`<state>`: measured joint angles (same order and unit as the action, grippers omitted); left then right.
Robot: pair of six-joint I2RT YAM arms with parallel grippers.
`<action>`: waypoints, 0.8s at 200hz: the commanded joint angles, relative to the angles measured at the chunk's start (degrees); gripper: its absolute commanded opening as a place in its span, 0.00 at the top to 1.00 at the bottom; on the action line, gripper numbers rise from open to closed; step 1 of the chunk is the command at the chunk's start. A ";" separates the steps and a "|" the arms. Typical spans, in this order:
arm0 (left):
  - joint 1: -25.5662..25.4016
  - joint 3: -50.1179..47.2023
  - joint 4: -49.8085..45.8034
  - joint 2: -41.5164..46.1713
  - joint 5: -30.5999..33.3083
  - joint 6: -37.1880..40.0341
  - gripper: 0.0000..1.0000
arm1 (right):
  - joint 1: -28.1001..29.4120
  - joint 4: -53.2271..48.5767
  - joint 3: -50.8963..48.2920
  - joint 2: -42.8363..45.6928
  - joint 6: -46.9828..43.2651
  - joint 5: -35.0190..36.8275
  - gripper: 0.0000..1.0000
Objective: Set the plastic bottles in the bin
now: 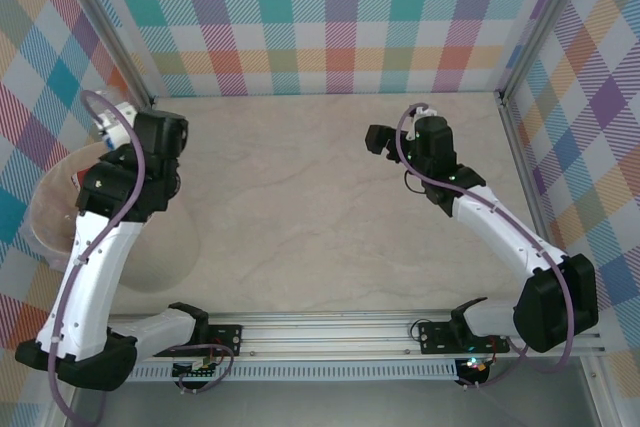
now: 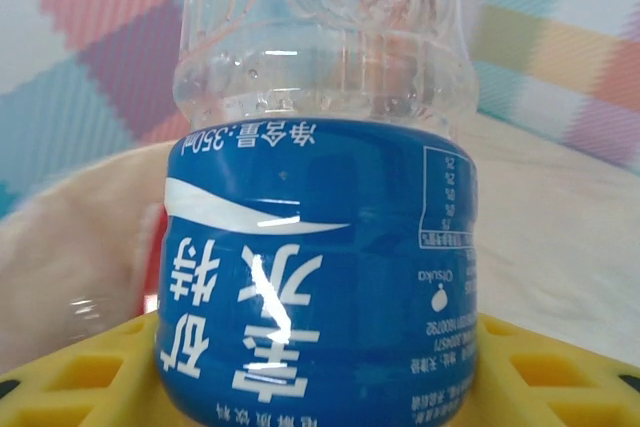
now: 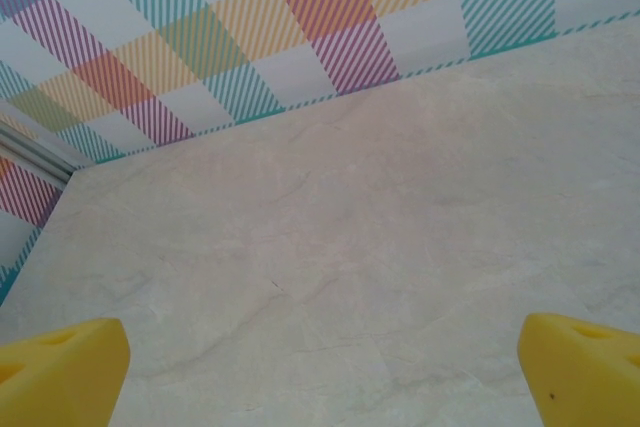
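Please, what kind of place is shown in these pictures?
Probably a robot test cell in a lab, not a home: checked backdrop walls, an aluminium frame, and two arms bolted to a rail at a marble-look table.

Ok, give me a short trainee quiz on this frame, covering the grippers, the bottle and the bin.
1. True or false: the right gripper is shut.
2. The label on the bottle held in the left gripper is: A red, B blue, C green.
3. Name the pale pink container under the left arm in the top view.
Key: 1 false, its fingers stand wide apart. 2 B. 3 the bin.
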<state>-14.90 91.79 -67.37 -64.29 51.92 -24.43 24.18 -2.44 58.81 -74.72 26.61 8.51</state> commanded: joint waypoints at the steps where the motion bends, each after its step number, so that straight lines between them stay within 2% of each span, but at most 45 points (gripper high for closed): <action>1: 7.61 -0.52 -1.50 2.42 -0.25 4.60 0.44 | 0.14 0.54 2.77 -0.68 -1.58 -0.48 0.00; 34: 16.55 -2.72 -1.12 4.24 -5.07 5.83 0.44 | 0.16 -0.50 4.33 -1.17 -2.14 -0.53 0.00; 76: 28.64 -3.67 -4.24 3.39 -18.45 6.49 0.44 | 0.16 -2.21 7.82 -2.96 -3.68 -1.57 0.00; 116: 29.36 -3.85 -10.58 2.44 -18.17 5.00 0.46 | 0.16 -2.98 10.56 -4.60 -4.10 -2.44 0.00; 160: 29.51 -5.84 -15.05 2.54 -14.91 0.97 0.38 | 0.20 -4.45 14.15 -6.53 -4.35 -4.17 0.00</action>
<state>13.43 87.15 -77.65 -61.95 34.83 -20.60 24.18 -5.82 69.89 -80.23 23.40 6.13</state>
